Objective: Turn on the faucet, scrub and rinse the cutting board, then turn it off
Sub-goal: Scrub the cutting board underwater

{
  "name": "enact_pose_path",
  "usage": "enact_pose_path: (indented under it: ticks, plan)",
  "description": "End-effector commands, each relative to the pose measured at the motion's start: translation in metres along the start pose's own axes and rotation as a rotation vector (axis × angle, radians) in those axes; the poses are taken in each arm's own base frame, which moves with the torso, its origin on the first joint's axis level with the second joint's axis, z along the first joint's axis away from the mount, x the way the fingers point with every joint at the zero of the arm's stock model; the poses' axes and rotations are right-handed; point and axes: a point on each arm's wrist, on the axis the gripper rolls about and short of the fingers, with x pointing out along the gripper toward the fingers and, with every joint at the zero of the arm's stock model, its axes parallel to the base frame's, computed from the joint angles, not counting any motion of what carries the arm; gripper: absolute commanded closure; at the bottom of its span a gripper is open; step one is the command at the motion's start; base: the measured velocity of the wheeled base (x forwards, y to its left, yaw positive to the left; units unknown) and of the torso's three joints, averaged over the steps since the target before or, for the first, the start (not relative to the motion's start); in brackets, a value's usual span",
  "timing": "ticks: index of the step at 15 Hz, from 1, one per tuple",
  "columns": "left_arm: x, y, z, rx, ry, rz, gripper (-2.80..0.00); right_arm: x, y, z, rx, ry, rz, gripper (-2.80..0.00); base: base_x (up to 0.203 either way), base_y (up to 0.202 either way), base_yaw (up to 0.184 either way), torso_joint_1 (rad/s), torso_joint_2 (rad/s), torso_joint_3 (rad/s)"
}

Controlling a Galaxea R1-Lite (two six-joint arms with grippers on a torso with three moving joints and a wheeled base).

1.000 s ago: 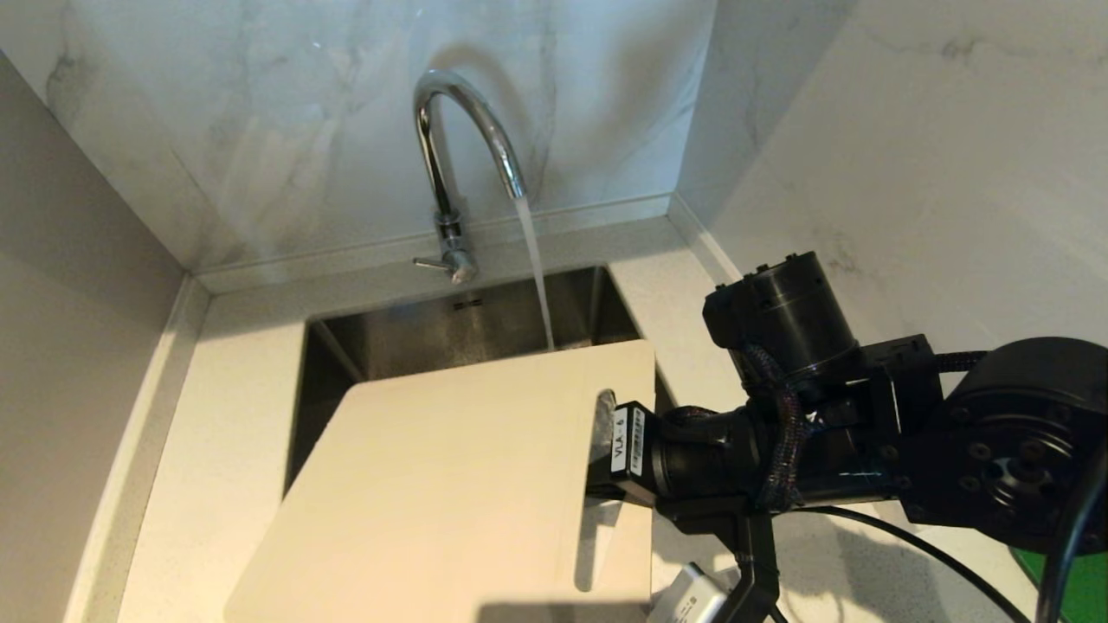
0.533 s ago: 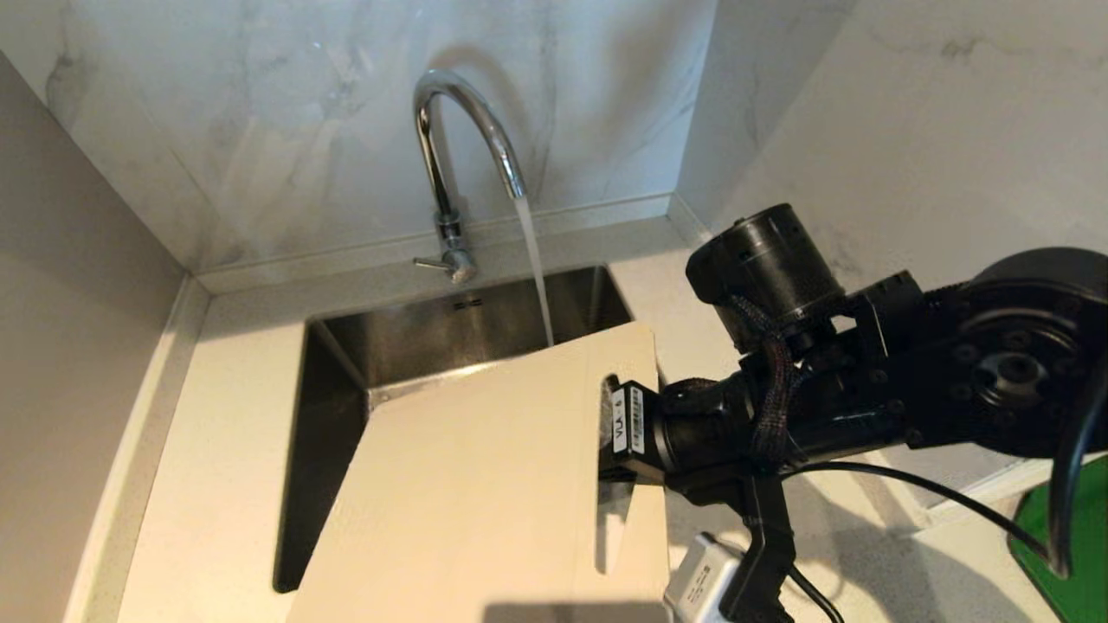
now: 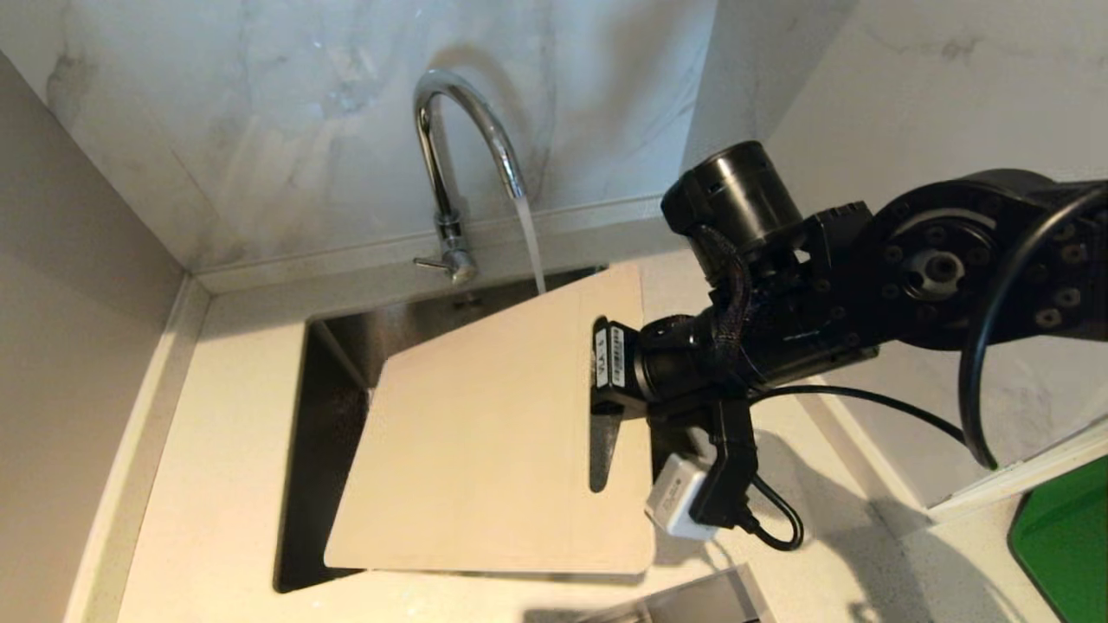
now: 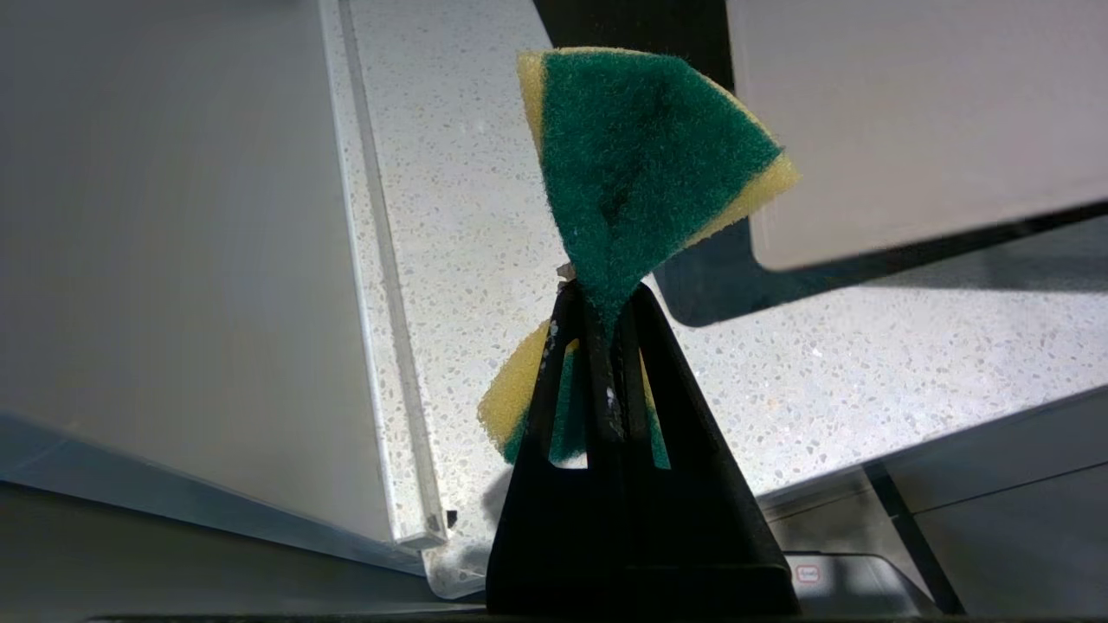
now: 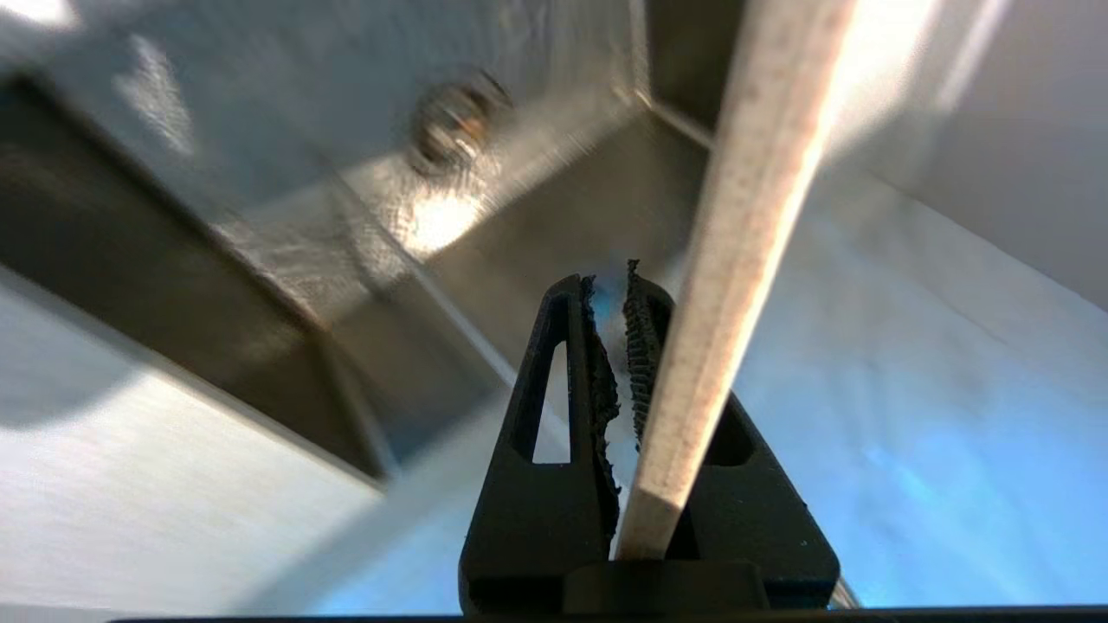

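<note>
The chrome faucet [image 3: 450, 156] stands behind the sink [image 3: 329, 372], and water [image 3: 530, 242] runs from its spout. My right gripper [image 3: 599, 368] is shut on the slot-handle end of the cream cutting board [image 3: 485, 433] and holds it tilted over the sink. The stream comes down at the board's far edge. In the right wrist view the board's edge [image 5: 736, 260] runs up past the nearly closed right gripper [image 5: 608, 290]. My left gripper [image 4: 597, 298] is outside the head view, shut on a green and yellow sponge [image 4: 640, 156] above the speckled counter, near a corner of the board [image 4: 909, 112].
Marble walls meet in a corner close behind my right arm. The speckled counter [image 3: 216, 433] surrounds the steel sink, whose drain [image 5: 454, 125] shows in the right wrist view. A green object [image 3: 1065, 536] lies at the far right.
My right arm has risen and swung back, carrying the board up and toward the faucet. The board's far edge now reaches the running water, and more of the sink shows on its left.
</note>
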Motion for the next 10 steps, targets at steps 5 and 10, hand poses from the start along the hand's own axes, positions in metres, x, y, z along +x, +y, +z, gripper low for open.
enact_pose_path:
  ticks: [5,10]
  plan:
    - [0.000,0.000,0.000,-0.001,-0.001,0.000,0.00,0.013,0.000,-0.027,-0.012,0.050,-0.007,0.00,0.000,0.000,0.000,0.000,0.00,0.000]
    - [0.000,0.000,0.000,-0.001,-0.001,0.000,0.00,0.018,0.004,-0.032,-0.025,0.050,0.007,0.00,0.000,0.000,0.000,0.000,0.00,0.000]
